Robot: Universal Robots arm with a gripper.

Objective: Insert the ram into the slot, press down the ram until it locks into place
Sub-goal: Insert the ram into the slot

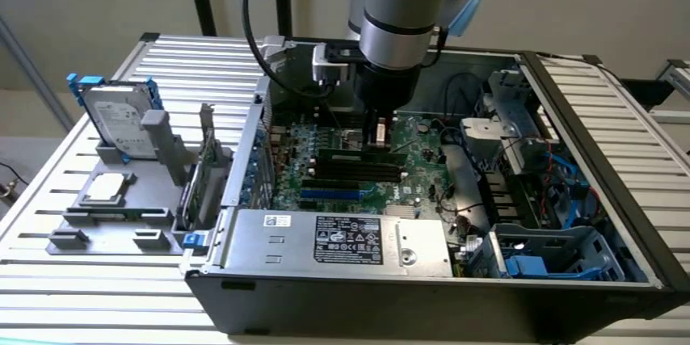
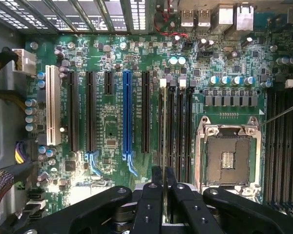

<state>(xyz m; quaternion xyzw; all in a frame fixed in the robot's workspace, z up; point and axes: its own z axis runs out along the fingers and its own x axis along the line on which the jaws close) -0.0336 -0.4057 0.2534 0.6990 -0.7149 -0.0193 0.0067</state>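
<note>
My gripper (image 2: 163,171) is shut on the ram (image 2: 164,126), a thin stick seen edge-on that runs away from the fingers over the motherboard. It lines up with the bank of long black slots (image 2: 179,131) beside the CPU socket and sits over the outermost one; I cannot tell whether it touches the slot. In the exterior view the gripper (image 1: 379,141) hangs straight down inside the open computer case, with the ram (image 1: 359,154) just above the black slots (image 1: 354,170).
A blue socket (image 2: 126,117) and a white socket (image 2: 52,105) lie parallel to the slots. The open CPU socket (image 2: 227,158) is beside them. A second bank of black slots (image 2: 282,146) lies beyond it. The power supply (image 1: 339,238), cables and drive cage (image 1: 550,252) crowd the case.
</note>
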